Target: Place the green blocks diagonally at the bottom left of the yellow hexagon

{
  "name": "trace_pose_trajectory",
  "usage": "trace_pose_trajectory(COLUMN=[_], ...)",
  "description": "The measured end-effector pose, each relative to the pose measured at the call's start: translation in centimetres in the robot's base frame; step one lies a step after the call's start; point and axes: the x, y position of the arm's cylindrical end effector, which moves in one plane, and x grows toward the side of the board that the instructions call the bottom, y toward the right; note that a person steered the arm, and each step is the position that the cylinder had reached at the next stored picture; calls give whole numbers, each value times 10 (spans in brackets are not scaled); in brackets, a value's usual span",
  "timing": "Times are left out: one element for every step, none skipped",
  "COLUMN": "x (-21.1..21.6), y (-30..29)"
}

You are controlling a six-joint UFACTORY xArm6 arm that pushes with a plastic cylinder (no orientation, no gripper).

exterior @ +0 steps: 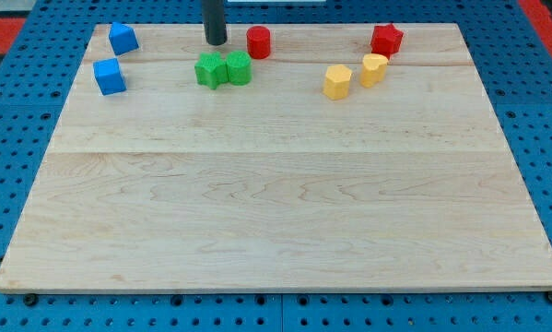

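Two green blocks lie side by side near the view's top: a green star-like block and a green rounded block, touching each other. The yellow hexagon sits to their right, with a second yellow block just up and right of it. My tip stands just above the green star-like block, a small gap away, left of the red cylinder.
A red star-shaped block lies at the top right. Two blue blocks lie at the top left. The wooden board ends near the blocks at the view's top edge.
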Motion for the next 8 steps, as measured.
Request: trace_pose_trajectory(x=[12,27,44,77,58,50,40,39], y=[26,37,54,56,40,40,1,-41])
